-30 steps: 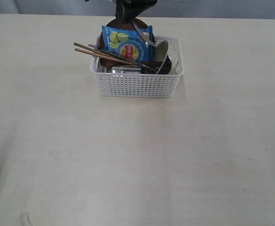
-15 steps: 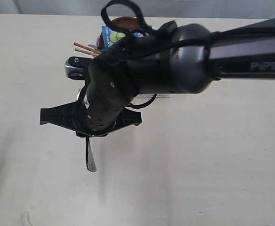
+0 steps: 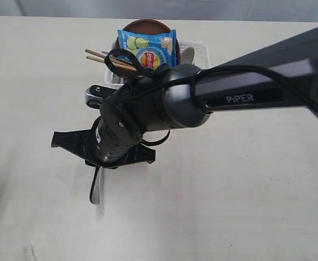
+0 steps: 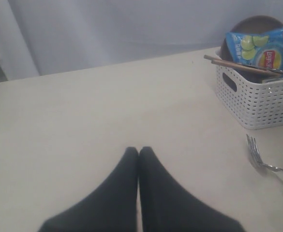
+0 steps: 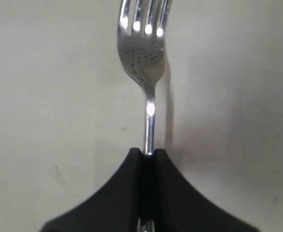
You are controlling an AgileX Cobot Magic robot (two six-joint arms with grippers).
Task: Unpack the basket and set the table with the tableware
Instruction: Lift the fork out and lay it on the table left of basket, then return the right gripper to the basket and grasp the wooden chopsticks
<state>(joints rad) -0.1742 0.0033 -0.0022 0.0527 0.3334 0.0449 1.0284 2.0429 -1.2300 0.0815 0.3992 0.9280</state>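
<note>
the fork has been carried lower, close over the worktop near the basket, its handle clamped in the right gripper; release seems next. the left gripper is closed, empty.

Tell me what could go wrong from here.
1. The right gripper pinches only the thin handle of the shiny steel fork, so it could swivel or slip before lying flat on the pale cream table.
2. The right arm's bulky black wrist hangs close to the brown chopsticks overhanging the white lattice basket; withdrawing might snag them.
</note>
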